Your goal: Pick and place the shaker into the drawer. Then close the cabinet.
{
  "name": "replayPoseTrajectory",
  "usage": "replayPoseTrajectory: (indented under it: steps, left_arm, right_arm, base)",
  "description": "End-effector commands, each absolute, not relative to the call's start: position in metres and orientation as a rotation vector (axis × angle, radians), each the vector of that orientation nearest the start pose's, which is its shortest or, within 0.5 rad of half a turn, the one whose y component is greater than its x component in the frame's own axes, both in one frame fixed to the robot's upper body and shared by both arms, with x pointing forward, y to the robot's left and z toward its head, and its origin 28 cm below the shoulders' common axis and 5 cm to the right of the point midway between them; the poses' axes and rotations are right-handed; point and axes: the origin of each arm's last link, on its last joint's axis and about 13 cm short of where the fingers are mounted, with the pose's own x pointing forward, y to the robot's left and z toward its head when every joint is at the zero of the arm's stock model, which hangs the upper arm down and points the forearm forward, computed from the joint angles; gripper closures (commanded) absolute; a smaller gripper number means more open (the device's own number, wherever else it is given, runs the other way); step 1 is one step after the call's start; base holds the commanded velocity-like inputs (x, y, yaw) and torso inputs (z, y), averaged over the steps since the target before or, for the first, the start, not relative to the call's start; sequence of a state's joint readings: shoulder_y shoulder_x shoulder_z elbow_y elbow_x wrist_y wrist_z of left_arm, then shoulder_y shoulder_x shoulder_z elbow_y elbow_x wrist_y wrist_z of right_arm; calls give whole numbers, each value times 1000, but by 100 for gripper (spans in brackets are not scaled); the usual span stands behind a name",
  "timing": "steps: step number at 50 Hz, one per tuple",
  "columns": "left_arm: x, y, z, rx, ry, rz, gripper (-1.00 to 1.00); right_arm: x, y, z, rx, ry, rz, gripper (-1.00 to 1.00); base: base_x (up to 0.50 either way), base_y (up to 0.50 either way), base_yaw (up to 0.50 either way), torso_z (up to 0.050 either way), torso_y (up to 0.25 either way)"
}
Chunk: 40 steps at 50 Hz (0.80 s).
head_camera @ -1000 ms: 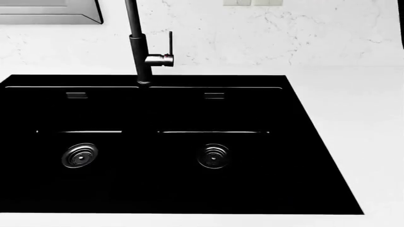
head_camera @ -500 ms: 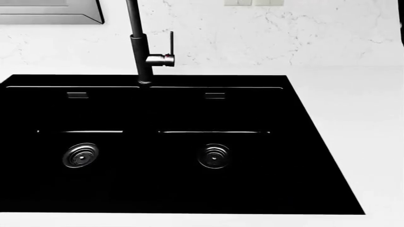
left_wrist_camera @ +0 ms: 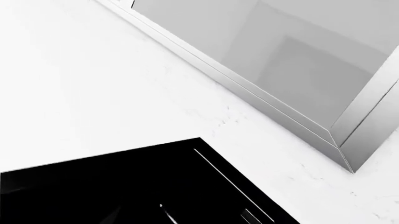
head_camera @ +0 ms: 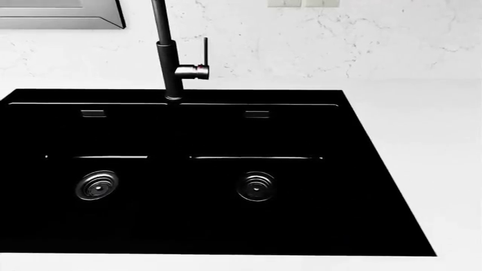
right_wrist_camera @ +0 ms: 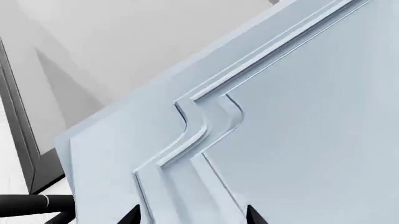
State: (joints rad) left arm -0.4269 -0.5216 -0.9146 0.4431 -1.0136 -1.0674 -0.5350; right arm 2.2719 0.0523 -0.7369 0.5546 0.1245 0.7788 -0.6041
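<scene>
While the right claw (right_wrist_camera: 190,215) shows only as two dark fingertips at the edge of its wrist view, they stand spread apart with nothing between them. Just beyond them runs a pale blue-grey cabinet front (right_wrist_camera: 293,116) with raised frame moulding; whether it belongs to the drawer or to a door cannot be told. The left claw does not appear in any picture, so its state cannot be told; its camera looks over white counter (left_wrist_camera: 93,84), a corner of the black sink (left_wrist_camera: 124,186) and a grey framed panel (left_wrist_camera: 293,60).

From the head, the double sink (head_camera: 354,169), the dark tap (head_camera: 169,62) and the marbled wall (head_camera: 339,45) fill the view. The shaker is nowhere in sight, and no drawer can be made out with certainty. By my reckoning nothing of the task shows as done: the shaker still has to be found, grasped and placed, and the cabinet closed afterwards.
</scene>
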Motion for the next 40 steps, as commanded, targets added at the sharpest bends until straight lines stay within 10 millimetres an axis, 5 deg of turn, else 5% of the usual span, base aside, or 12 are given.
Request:
replayPoseTrajectory:
  steps: [1,6,11,25,34,40]
  left_arm:
    - [192,380,214,-517,-152,554,-100]
    - [193,377,211,-523,-142,537,-100]
    - [192,375,209,-524,-134,528,-100]
    - [194,372,208,-510,-118,517,-100]
    - [192,373,207,-497,-112,524,-100]
    - [193,375,201,-484,-98,541,-100]
  right_arm:
    - [203,-99,611,-866,-513,85,-100]
    - [154,-89,621,-927,-685,-20,-100]
    - [159,-100,623,-878,-676,-87,-100]
    - [255,-144,610,-803,-378,-252,-100]
    - [314,-168,552,-865,37,-338,-100]
    - [331,-171,526,-950,234,-355,-100]
  base:
    - [0,0,0,0,0]
    - [0,0,0,0,0]
    - [0,0,0,0,0]
    - [1,0,0,0,0]
    - [1,-2,-4,0,0]
    - [5,-1,-2,0,0]
